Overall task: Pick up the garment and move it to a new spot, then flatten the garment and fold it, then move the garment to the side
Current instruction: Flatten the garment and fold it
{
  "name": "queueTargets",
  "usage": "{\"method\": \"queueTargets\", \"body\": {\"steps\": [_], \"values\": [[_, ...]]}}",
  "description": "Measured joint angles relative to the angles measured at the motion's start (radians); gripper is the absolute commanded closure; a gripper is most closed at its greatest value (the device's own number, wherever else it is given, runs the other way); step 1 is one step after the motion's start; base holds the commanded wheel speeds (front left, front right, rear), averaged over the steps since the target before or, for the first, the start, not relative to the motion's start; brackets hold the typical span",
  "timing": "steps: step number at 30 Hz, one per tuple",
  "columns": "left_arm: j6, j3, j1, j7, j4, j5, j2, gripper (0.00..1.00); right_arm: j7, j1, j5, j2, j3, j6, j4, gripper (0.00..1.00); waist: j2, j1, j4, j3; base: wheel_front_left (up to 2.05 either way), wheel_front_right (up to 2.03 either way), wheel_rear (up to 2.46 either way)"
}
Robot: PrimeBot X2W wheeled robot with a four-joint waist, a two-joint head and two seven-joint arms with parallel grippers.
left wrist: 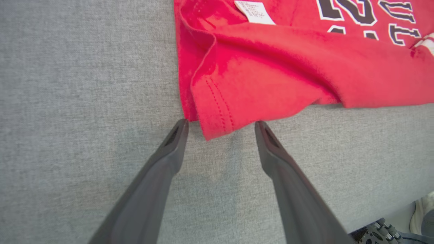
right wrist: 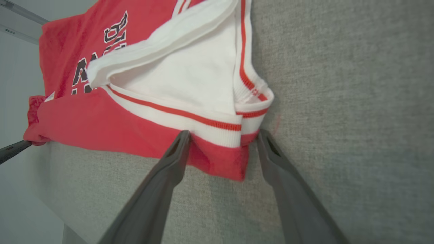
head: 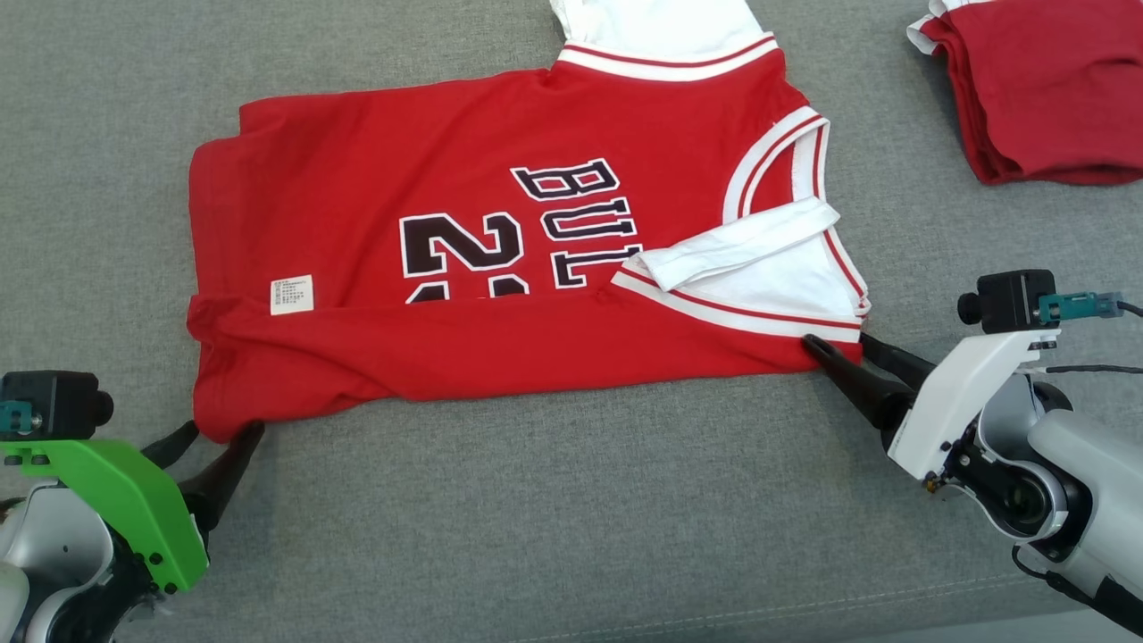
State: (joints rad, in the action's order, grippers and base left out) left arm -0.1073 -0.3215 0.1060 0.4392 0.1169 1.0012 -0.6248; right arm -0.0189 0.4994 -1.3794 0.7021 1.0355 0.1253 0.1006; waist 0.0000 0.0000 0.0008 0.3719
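Straddling near corners of the jersey [head: 357, 179], left hand [left wrist: 222, 122] and right hand [right wrist: 223, 133].

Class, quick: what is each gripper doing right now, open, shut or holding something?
Left gripper: open, astride a hem corner of the jersey, holding nothing.
Right gripper: open, astride its shoulder corner, holding nothing.

A counter [head: 571, 536] covered in grey woven cloth carries everything, with a stitched seam [head: 893, 600] running along its near edge, on the robot's side of the jersey. The red jersey [head: 500, 295] lies flat and sideways on the cloth, its near long edge folded up over the black-and-white number and lettering. Past the jersey's collar end and well apart from it, a folded dark red garment [head: 1036, 89] rests on the same cloth.
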Motion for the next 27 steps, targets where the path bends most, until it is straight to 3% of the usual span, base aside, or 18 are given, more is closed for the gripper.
{"method": "queueTargets", "body": {"steps": [8, 9, 10, 11, 12, 18, 27], "values": [[0.000, 0.000, 0.002, 0.001, 0.013, 0.031, 0.015, 0.00, 0.030, 0.007, 0.007, -0.010, 0.002, 0.000, 0.009, 0.01, 0.0000, 0.0000, -0.005, 0.004, 0.00, 0.00, 0.00], [0.000, 0.000, 0.004, 0.001, 0.012, 0.031, 0.015, 0.80, 0.036, 0.007, 0.007, -0.010, 0.002, 0.000, 0.010, 0.44, 0.0000, 0.0000, -0.006, 0.005, 0.00, 0.00, 0.00], [0.002, 0.000, 0.007, 0.000, 0.013, 0.031, 0.015, 1.00, 0.042, 0.009, 0.007, -0.010, 0.004, 0.000, 0.009, 0.60, 0.0000, 0.0000, -0.006, 0.006, 0.00, 0.00, 0.00], [0.002, 0.004, 0.014, -0.003, 0.012, 0.031, 0.016, 1.00, 0.049, 0.011, 0.007, -0.011, 0.004, 0.000, 0.009, 0.93, 0.0000, 0.0000, -0.007, 0.007, 0.00, 0.00, 0.00], [0.002, 0.006, 0.025, -0.003, 0.011, 0.034, 0.017, 1.00, 0.054, 0.014, 0.007, -0.011, 0.005, 0.000, 0.009, 1.00, 0.0000, 0.0000, -0.008, 0.007, 0.00, 0.00, 0.00], [0.053, -0.011, 0.035, 0.038, 0.005, 0.051, -0.002, 1.00, 0.101, 0.023, -0.007, -0.023, 0.014, 0.000, -0.001, 1.00, 0.0000, 0.0000, -0.011, 0.007, 0.00, 0.00, 0.00], [0.073, 0.003, 0.032, 0.097, -0.011, 0.103, -0.060, 1.00, 0.138, 0.031, -0.049, -0.004, -0.025, 0.000, 0.001, 1.00, 0.0000, 0.0000, -0.017, -0.005, 0.00, 0.00, 0.00]]}}
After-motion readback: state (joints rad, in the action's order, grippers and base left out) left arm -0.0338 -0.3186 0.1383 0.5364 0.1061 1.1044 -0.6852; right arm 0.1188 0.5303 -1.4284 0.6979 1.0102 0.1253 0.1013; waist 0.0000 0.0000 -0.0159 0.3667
